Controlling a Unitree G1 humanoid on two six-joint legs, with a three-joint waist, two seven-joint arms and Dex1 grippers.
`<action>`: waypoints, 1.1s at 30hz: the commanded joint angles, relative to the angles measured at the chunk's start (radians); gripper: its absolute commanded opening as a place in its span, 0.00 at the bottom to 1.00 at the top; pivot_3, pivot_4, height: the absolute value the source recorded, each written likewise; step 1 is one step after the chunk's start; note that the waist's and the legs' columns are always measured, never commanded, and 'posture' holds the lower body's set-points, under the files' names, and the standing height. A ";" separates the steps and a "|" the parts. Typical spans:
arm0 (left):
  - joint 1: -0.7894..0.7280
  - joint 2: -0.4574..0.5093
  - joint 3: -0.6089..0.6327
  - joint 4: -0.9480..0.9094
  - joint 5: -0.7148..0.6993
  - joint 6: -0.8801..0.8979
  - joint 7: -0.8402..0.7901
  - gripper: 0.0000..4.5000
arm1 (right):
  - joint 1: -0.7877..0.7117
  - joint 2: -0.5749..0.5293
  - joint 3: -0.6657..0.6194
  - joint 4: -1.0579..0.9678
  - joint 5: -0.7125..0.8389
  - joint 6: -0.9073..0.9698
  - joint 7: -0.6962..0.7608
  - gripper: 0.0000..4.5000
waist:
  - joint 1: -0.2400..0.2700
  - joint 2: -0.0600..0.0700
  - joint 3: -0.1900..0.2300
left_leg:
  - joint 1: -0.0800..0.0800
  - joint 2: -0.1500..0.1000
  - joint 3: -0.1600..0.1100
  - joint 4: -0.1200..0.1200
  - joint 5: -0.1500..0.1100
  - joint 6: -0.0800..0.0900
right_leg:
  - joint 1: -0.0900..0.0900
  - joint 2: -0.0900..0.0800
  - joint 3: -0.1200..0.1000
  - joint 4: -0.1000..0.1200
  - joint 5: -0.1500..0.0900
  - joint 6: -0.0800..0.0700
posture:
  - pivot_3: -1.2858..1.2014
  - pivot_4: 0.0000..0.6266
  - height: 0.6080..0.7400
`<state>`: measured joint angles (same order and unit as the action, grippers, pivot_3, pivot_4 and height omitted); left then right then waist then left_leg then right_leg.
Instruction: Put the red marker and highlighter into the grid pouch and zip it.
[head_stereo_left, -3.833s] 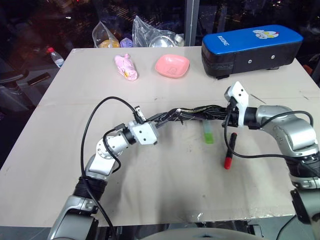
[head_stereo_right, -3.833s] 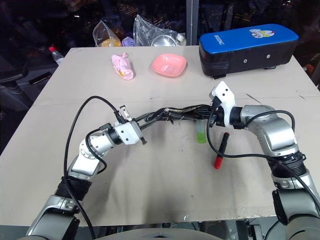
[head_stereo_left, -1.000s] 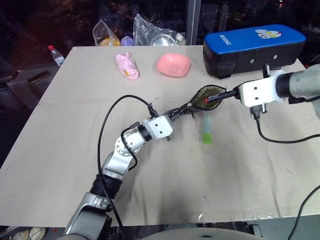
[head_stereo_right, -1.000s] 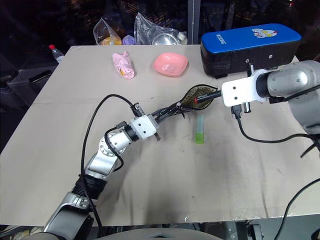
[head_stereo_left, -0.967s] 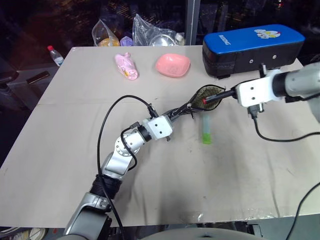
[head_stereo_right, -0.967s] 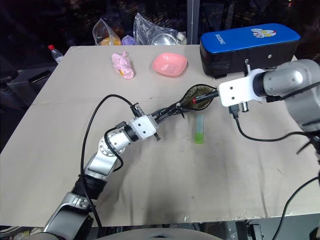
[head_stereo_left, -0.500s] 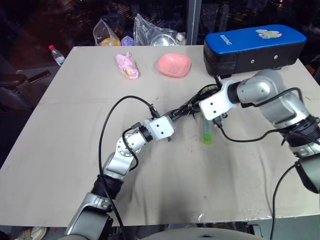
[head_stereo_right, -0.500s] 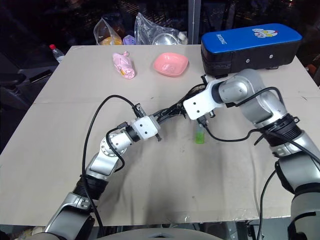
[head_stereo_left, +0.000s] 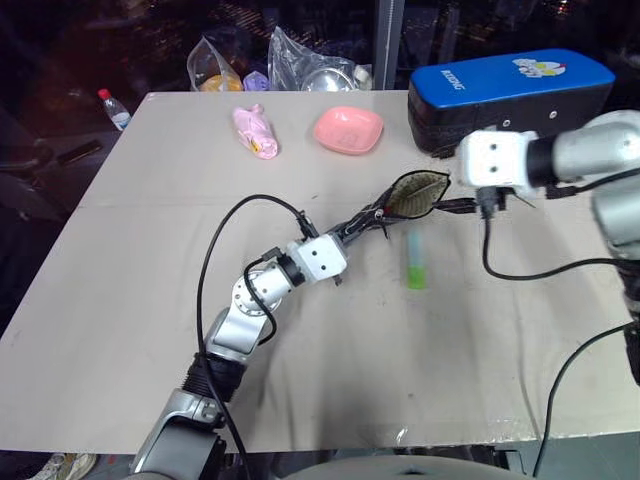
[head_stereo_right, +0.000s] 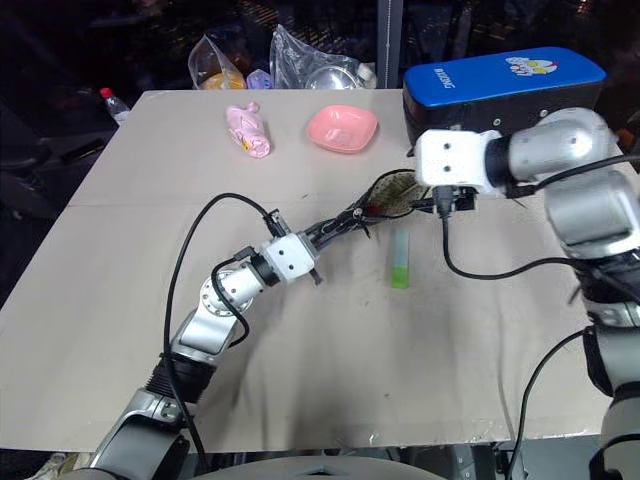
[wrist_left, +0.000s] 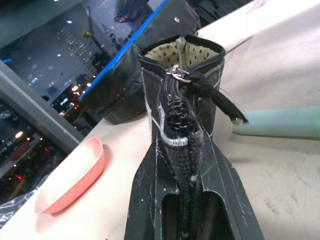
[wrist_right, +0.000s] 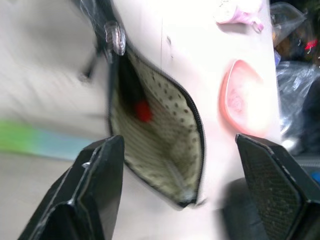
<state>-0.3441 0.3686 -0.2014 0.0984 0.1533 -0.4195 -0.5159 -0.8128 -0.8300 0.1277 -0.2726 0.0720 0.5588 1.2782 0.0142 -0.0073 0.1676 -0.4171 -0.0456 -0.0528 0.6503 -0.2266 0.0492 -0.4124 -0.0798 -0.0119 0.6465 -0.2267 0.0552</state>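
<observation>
My left gripper (head_stereo_left: 366, 217) is shut on one end of the grid pouch (head_stereo_left: 416, 192) and holds it up off the table with its mouth gaping. In the right wrist view, the red marker (wrist_right: 142, 111) lies inside against the dotted tan lining (wrist_right: 167, 140). My right gripper (wrist_right: 178, 141) hovers just outside the mouth, open, with nothing between its fingers. The highlighter (head_stereo_left: 415, 263) lies flat on the table just in front of the pouch. In the left wrist view, the zipper pull (wrist_left: 176, 72) hangs at the pouch's near corner.
A big blue-topped black case (head_stereo_left: 510, 88) stands at the back right, close behind my right arm. A pink dish (head_stereo_left: 347, 130) and a pink soft thing (head_stereo_left: 253, 133) lie further back. Plastic bags (head_stereo_left: 300, 62) and a small bottle (head_stereo_left: 112, 110) sit at the far edge.
My right gripper carried the red marker into the pouch's mouth, let it go and drew back to the right, now open. The left gripper has kept still with the pouch.
</observation>
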 joint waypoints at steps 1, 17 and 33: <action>0.006 -0.002 0.015 -0.048 -0.016 0.000 0.015 0.00 | 0.115 0.041 -0.110 -0.208 0.113 0.328 -0.120 0.81 | -0.001 0.000 0.000 | 0.000 0.000 0.000 -0.001 0.000 0.000 | 0.000 0.000 0.000 0.000 0.000 -0.001 | 0.52 0.24 0.96; 0.008 -0.021 0.009 -0.035 -0.021 0.008 0.011 0.00 | 0.555 0.657 -0.031 -0.378 -0.026 0.665 -0.937 0.99 | -0.003 -0.001 -0.003 | 0.003 -0.003 0.003 0.003 0.002 -0.002 | -0.003 0.004 0.000 0.009 0.001 -0.001 | 0.52 0.24 0.96; 0.012 -0.021 0.013 -0.030 -0.013 0.001 0.023 0.00 | 0.582 0.402 -0.077 -0.376 0.018 0.572 -0.896 0.19 | 0.000 -0.001 -0.002 | 0.003 -0.002 0.000 0.003 0.002 -0.002 | -0.001 0.008 -0.001 0.010 0.000 -0.001 | 0.52 0.24 0.96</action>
<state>-0.3251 0.3476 -0.1987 0.0902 0.1531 -0.4021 -0.5054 -0.2170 -0.4010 0.1133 -0.5966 0.0828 1.1523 0.3619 0.0145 -0.0084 0.1652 -0.4145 -0.0479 -0.0526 0.6535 -0.2247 0.0474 -0.4135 -0.0723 -0.0130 0.6560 -0.2262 0.0544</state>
